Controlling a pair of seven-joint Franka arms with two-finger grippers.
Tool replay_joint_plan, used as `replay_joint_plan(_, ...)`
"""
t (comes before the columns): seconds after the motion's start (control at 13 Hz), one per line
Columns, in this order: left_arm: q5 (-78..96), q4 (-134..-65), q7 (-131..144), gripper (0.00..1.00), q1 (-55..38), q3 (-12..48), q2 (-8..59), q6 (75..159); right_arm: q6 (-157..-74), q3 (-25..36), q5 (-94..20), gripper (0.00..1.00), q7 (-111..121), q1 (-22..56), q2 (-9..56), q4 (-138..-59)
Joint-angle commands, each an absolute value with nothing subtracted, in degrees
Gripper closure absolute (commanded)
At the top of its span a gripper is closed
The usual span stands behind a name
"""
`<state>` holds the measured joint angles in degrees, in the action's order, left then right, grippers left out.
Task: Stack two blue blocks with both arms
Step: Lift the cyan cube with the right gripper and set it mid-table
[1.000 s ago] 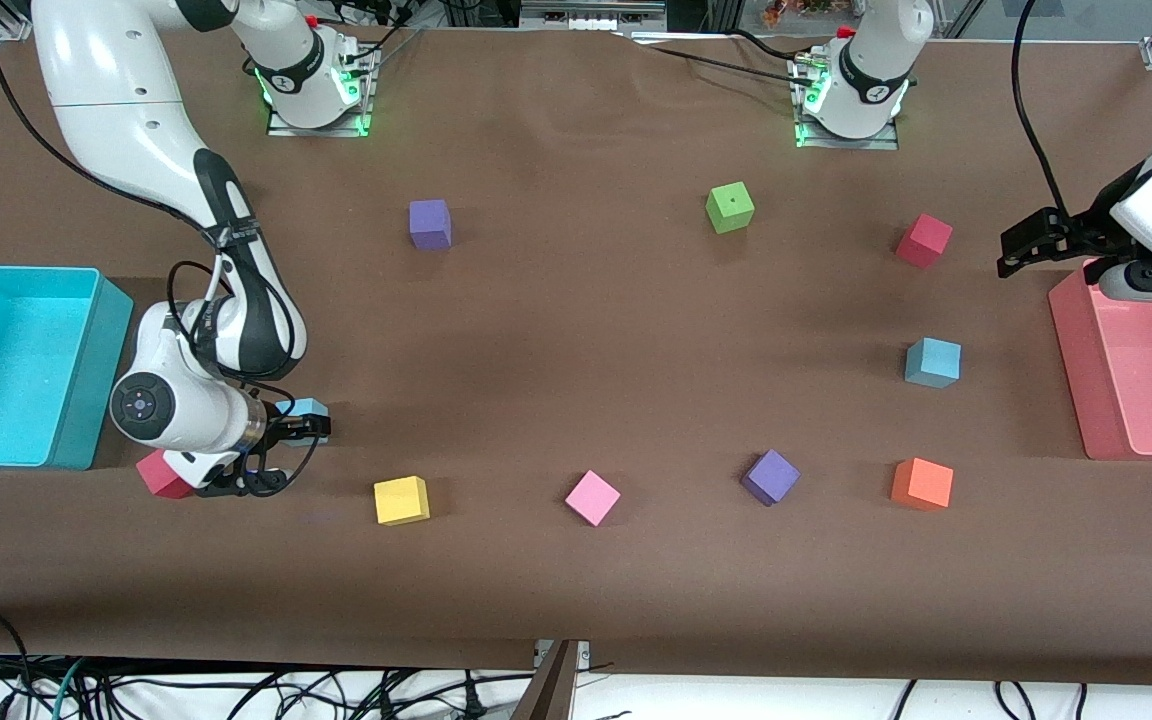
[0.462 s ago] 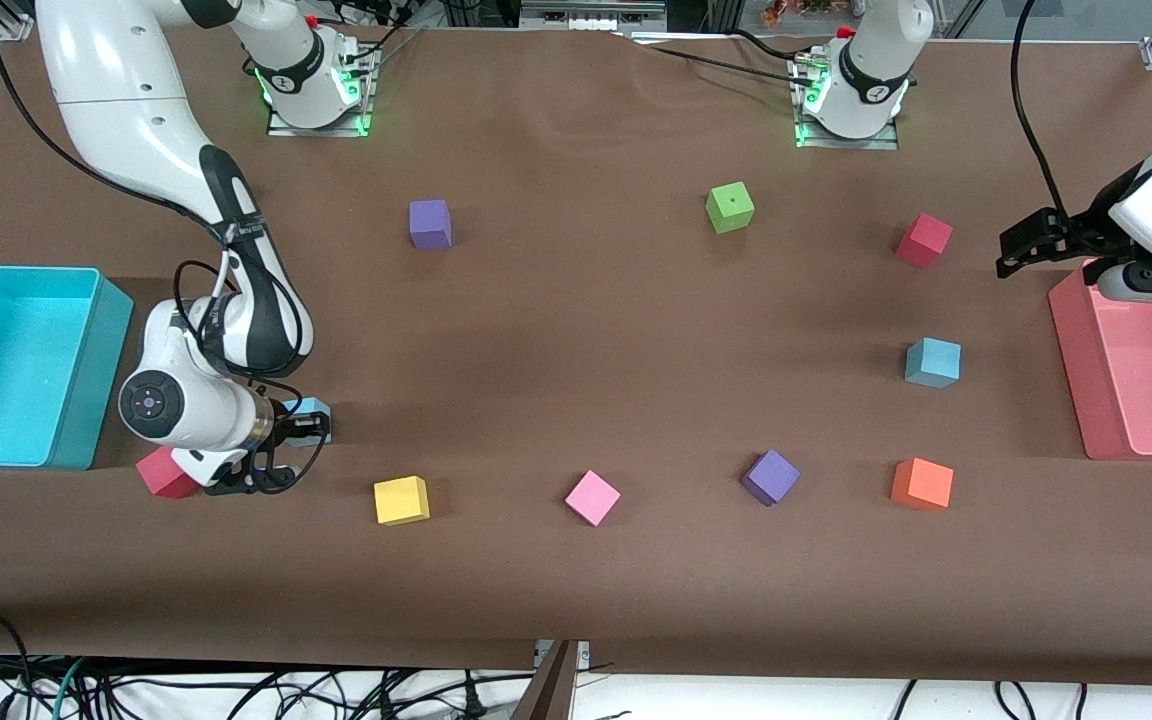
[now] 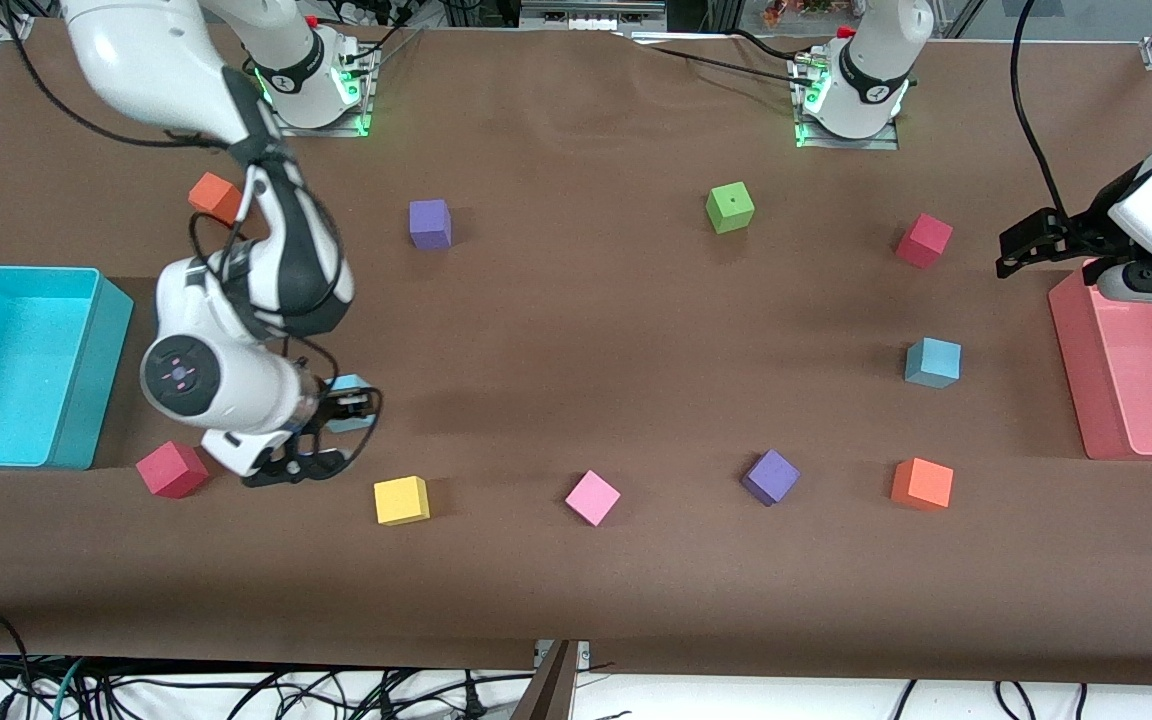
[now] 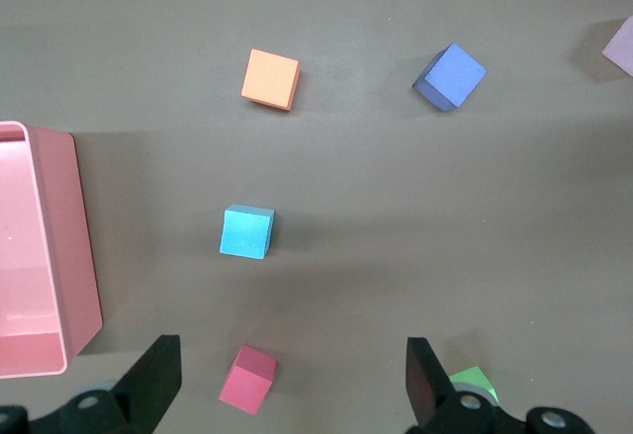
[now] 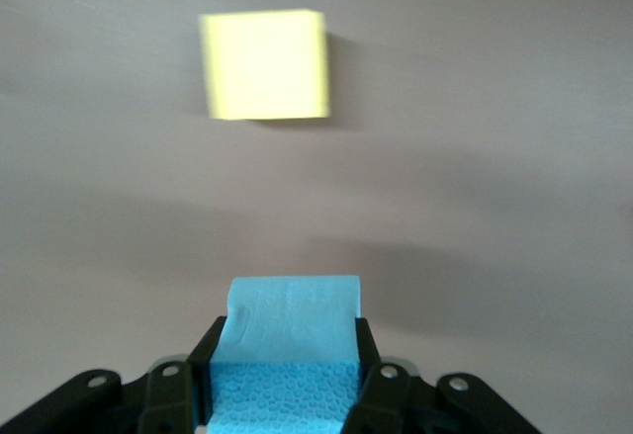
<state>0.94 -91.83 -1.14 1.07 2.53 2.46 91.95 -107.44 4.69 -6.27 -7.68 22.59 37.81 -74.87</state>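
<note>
My right gripper (image 3: 351,410) is shut on one light blue block (image 3: 346,392) and holds it above the table, over the spot between the red cube (image 3: 172,469) and the yellow cube (image 3: 401,499). In the right wrist view the block (image 5: 287,340) sits between the two fingers of that gripper (image 5: 287,380), with the yellow cube (image 5: 265,63) on the table below. The other blue block (image 3: 933,362) lies on the table toward the left arm's end; it also shows in the left wrist view (image 4: 246,231). My left gripper (image 3: 1021,250) waits, open and empty (image 4: 292,385), over the table beside the pink bin.
A turquoise bin (image 3: 96,380) stands at the right arm's end, a pink bin (image 3: 1076,370) at the left arm's end. Loose cubes lie around: pink (image 3: 592,497), purple (image 3: 770,476), orange (image 3: 921,483), red (image 3: 924,240), green (image 3: 730,207), purple (image 3: 430,223), orange (image 3: 215,197).
My right gripper has risen off the table with the blue block and shifted toward the left arm's end. The red cube and an orange cube near its base now show fully. The left arm is still.
</note>
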Motion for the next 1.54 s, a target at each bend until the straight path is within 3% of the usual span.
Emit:
replay_joint_plan(0.0, 1.76, -90.18, -0.7, 0.0, 0.97, 2.55, 3.08, 90.97, -108.62, 5.19, -6.59, 0.75, -19.64, 29.5, 40.59, -71.82)
replay_joint_plan(0.46, 1.76, -90.18, -0.7, 0.0, 0.97, 2.55, 3.08, 90.97, -120.13, 4.49, -6.68, 0.75, -40.93, 42.61, 46.31, -71.28)
replay_joint_plan(0.77, 1.76, -90.18, -0.7, 0.0, 0.97, 2.55, 3.08, 90.97, -124.53, 0.62, -6.68, 0.74, -47.63, 43.76, 49.12, -71.28)
replay_joint_plan(1.31, 1.76, -90.18, -0.7, 0.0, 0.97, 2.55, 3.08, 90.88, -127.61, 0.62, -6.68, 0.71, -48.25, 48.25, 52.99, -71.28)
replay_joint_plan(1.38, 1.76, -90.18, -0.7, 0.0, 0.97, 2.55, 3.08, 90.88, -127.62, 0.62, -6.68, 0.55, -48.25, 48.43, 53.0, -71.28)
replay_joint_plan(1.46, 1.67, -90.18, -0.7, 0.0, 0.97, 2.55, 3.08, 90.88, -127.62, 0.62, -6.59, 0.01, -48.16, 48.43, 53.0, -71.37)
